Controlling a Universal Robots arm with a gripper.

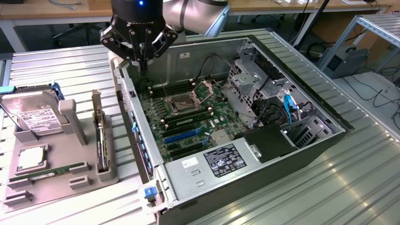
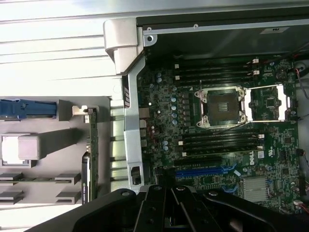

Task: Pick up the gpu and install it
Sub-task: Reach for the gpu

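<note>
Closest to us, at the lower middle of the exterior view, sits the power supply (image 1: 218, 161) of the open computer case (image 1: 262, 187), with the motherboard (image 1: 181, 122) and its blue expansion slot (image 1: 181, 136) bare further in. We see the gripper (image 1: 142, 70) at the upper left of centre, hanging over the case's far corner with its fingers pinched together and nothing between them. We find the gpu (image 1: 100, 136) at the left of the frame, well apart from the gripper. It stands on edge in a slot of the grey holder (image 1: 18, 197), just beside the case wall, with the hard drive (image 1: 37, 117) and the RAM stick (image 1: 47, 172) further left. We judge the pickup as not yet begun. To do it well, we think the fingers should spread before descending, line up across the card's thin top edge, and grip bare board rather than the fan. We would then lift it straight up, so the bracket does not catch the holder.
</note>
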